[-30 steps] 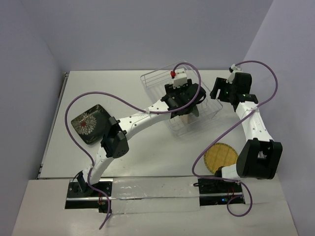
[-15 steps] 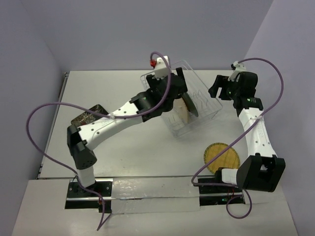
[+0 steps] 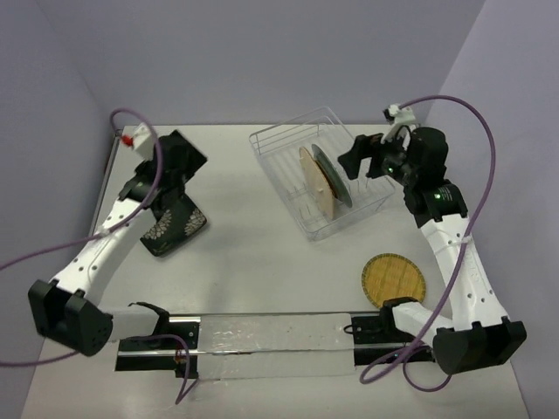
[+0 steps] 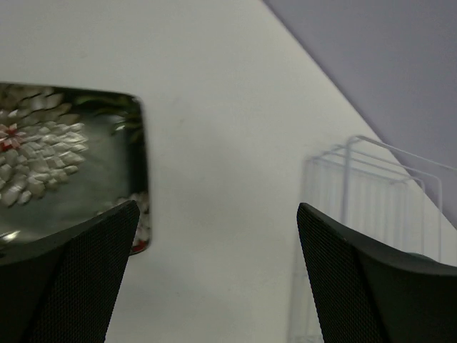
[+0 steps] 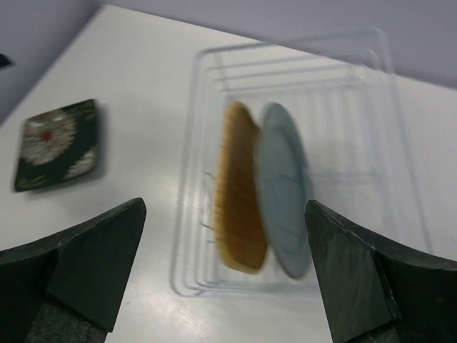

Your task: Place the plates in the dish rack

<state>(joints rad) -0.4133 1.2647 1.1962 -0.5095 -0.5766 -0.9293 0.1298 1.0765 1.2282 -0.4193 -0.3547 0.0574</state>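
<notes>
Two plates stand on edge in the rack [image 3: 284, 153], which sits at about 1 o'clock on the table [image 3: 244, 271] in my overhead view. They are the tan plate [image 3: 316, 185] and, on its 3 o'clock side, the grey-blue plate [image 3: 337, 185]. The pair are close together, and I cannot tell whether they touch. The black plate [image 3: 175, 225] lies flat at 9 o'clock. The round woven plate [image 3: 394, 280] lies flat at 4 o'clock, near the right arm's base.

My left gripper [image 4: 214, 275] hovers just to the 12 o'clock side of the black plate, its jaws spread wide with nothing between them. My right gripper [image 5: 225, 275] hangs at the rack's 3 o'clock edge, facing the two racked plates. Its jaws are also wide apart and empty.
</notes>
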